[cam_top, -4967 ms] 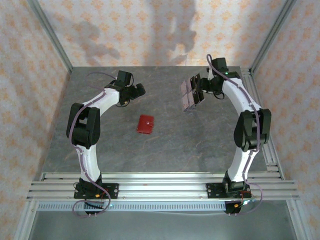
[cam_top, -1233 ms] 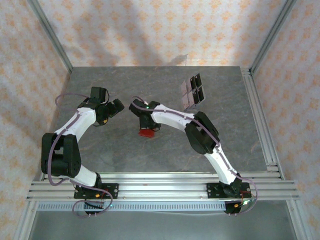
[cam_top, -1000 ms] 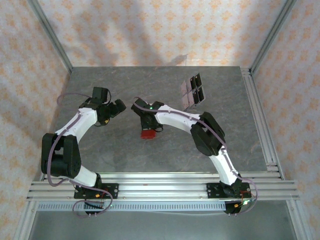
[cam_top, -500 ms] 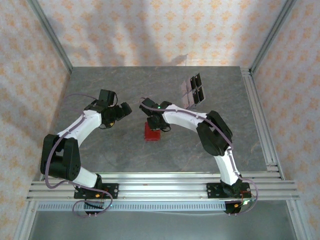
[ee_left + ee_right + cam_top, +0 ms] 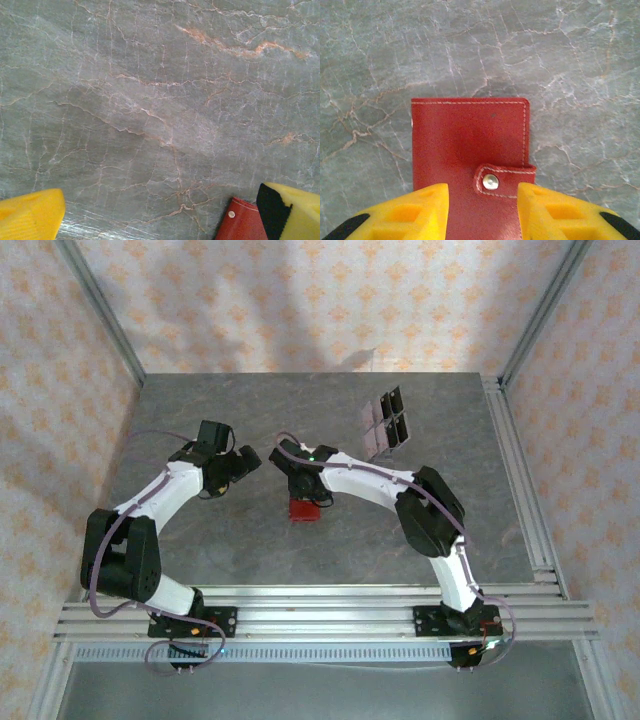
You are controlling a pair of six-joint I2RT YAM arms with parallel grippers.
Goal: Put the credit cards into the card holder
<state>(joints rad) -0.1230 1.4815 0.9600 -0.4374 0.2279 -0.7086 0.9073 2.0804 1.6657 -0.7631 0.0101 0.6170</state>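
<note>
Card holder [image 5: 470,142] lies flat and closed near the centre of the worktop [image 5: 200,540], well clear of every edge, with bare surface on all sides. Right hand [image 5: 482,200] stands over the clasp edge, its yellow fingers partly apart, astride the snap tab and gripping nothing. Left hand [image 5: 160,205], spread wide and empty, hovers well to the left of the holder. Holder: red, stitched, leather-like, roughly square, with a metal stud. Worktop: grey veined stone.
</note>
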